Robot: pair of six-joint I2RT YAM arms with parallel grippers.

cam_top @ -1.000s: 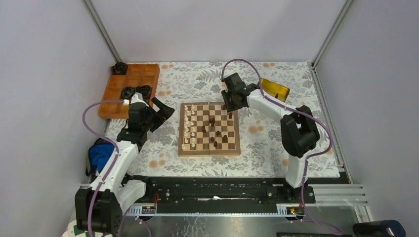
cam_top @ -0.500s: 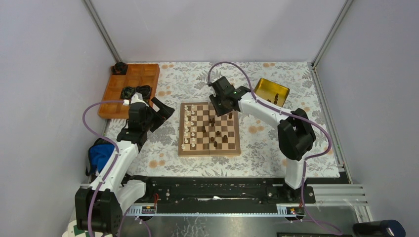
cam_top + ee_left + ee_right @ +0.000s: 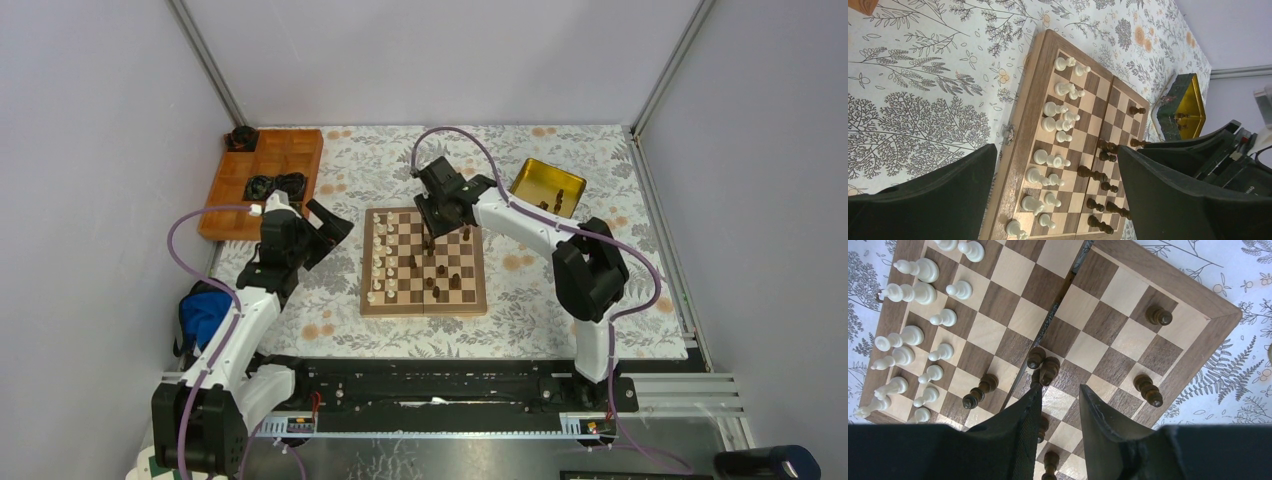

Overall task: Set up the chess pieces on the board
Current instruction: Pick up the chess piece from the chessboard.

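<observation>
Right gripper [image 3: 1061,388] swung over board [image 3: 1125,287], jaws narrowly parted; left gripper [image 3: 1056,150] wide; pieces [image 3: 1159,316] upright.

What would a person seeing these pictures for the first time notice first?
The wooden chessboard in the middle: cream pieces lined in two rows along its left side, dark pieces scattered over the right half. The right gripper hangs over those dark pieces, jaws apart.
</observation>
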